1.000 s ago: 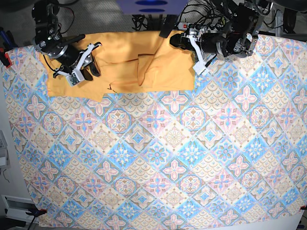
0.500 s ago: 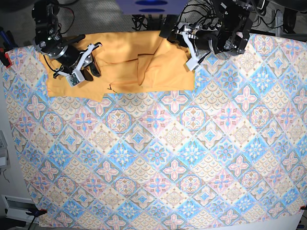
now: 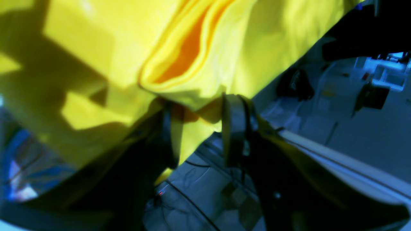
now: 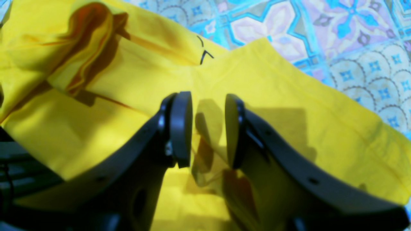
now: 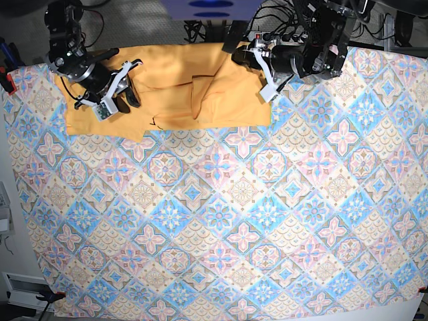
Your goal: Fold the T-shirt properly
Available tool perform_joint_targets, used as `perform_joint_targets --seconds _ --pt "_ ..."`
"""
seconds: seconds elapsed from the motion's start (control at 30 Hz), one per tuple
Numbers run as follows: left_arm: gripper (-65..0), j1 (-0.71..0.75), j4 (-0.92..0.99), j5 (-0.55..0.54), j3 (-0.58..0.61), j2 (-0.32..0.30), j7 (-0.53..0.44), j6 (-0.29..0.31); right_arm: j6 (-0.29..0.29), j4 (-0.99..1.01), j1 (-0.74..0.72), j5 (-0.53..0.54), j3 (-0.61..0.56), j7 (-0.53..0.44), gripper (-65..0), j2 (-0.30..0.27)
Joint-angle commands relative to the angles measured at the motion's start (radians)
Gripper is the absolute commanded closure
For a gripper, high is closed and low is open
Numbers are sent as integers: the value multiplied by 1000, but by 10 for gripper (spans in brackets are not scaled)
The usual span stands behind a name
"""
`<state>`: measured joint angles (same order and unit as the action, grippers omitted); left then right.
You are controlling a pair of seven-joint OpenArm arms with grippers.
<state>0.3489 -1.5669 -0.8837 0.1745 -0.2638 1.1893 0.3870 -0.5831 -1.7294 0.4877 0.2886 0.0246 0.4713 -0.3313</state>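
The pale yellow-orange T-shirt lies crumpled along the far edge of the table, with a raised fold near its middle. My right gripper is over its left part. In the right wrist view the gripper is part open over the T-shirt, near a thin dark neck mark. My left gripper is at the shirt's far right corner. In the left wrist view the gripper has its jaws apart, with the edge of the T-shirt hanging between them.
The blue-pink-beige tile-patterned cloth covers the whole table. Cables and a power strip lie just behind the far edge. A red clamp holds the cloth at the left edge. The floor shows beyond the table in the left wrist view.
My left arm has moved only slightly, at the shirt's far right corner. The right arm and the shirt's left part have not moved.
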Motion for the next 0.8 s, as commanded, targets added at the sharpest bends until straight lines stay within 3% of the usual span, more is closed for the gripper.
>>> perform_joint_targets --seconds 0.0,0.27,0.57,0.67,0.77 --pt "-204 5 -16 -12 -26 -10 -2 3 -5 -19 -1 11 5 -23 -176 -10" --pt "-204 -14 -8 -1 -42 -2 -2 5 -5 -19 -1 11 5 -18 -176 -10" --pt "-193 -77 -5 1 89 11 -2 5 -5 -19 -1 11 5 -18 -176 -10" --pt "-142 -87 -5 1 96 11 -2 5 -5 -19 -1 11 5 -18 -176 -10" --pt "-43 -90 -5 1 96 11 -2 7 -5 -19 -1 11 5 -18 -176 -10"
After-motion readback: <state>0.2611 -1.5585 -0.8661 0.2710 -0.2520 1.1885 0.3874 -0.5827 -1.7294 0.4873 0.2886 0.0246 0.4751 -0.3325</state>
